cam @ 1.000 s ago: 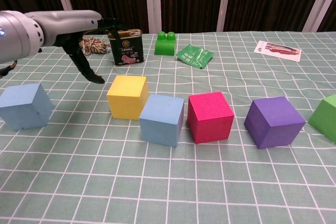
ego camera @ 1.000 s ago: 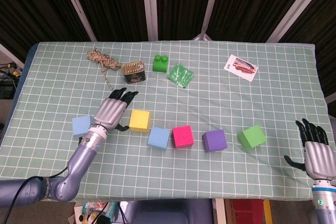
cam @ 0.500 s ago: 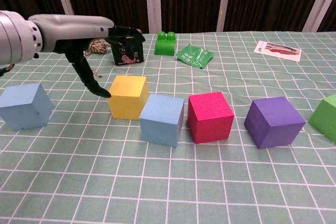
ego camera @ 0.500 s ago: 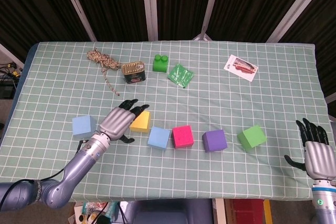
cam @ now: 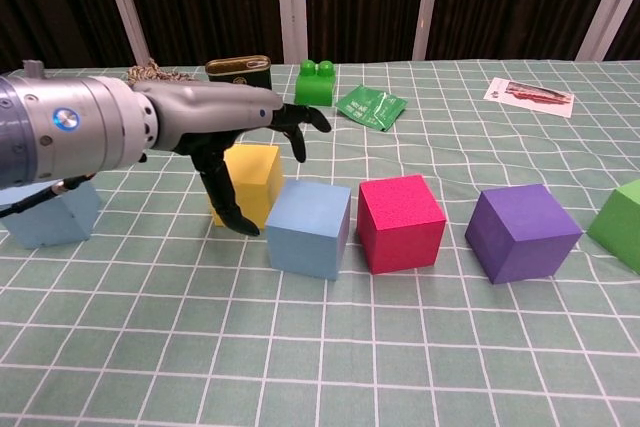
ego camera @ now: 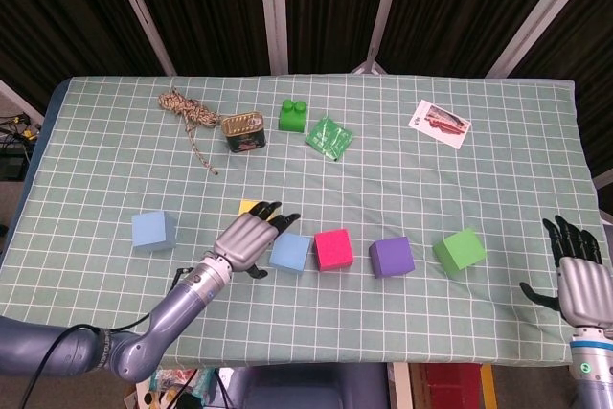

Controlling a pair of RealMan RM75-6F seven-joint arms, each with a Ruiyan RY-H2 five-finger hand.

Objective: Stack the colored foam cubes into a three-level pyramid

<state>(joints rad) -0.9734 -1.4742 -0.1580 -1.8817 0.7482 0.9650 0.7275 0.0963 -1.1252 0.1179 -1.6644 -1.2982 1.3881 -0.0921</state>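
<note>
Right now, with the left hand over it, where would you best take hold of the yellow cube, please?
Probably from above, across the left and right faces of the yellow cube. It sits flat and upright, and the left hand hovers open above it. The right-side gap is narrow, since a blue cube sits close by.

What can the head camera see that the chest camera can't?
Only the head view shows the right hand, open at the table's edge, and the whole green cube.

Only the chest view shows the yellow cube's front face; from above, the left hand covers most of it.

Both show the pink cube, the purple cube and the tin can.
</note>
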